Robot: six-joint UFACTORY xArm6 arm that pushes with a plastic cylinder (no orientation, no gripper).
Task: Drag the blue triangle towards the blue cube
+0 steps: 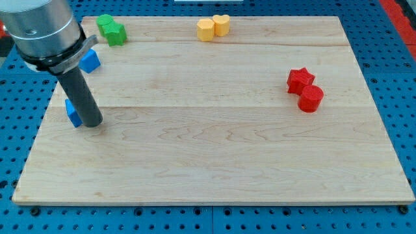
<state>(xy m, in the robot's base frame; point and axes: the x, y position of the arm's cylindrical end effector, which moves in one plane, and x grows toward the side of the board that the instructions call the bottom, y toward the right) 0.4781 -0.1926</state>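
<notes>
My tip (92, 122) rests on the board at the view's left, touching the right side of a blue block (73, 113) that is mostly hidden behind the rod; its shape is hard to make out. A second blue block (90, 61) sits above it near the board's upper left, partly hidden by the arm's grey body; it looks like a cube.
Two green blocks (112, 30) sit together at the top left. A yellow hexagon (206, 30) and a yellow heart (221, 25) touch at the top middle. A red star (299, 79) and a red cylinder (311, 98) touch at the right. The wooden board (214, 156) lies on a blue pegboard.
</notes>
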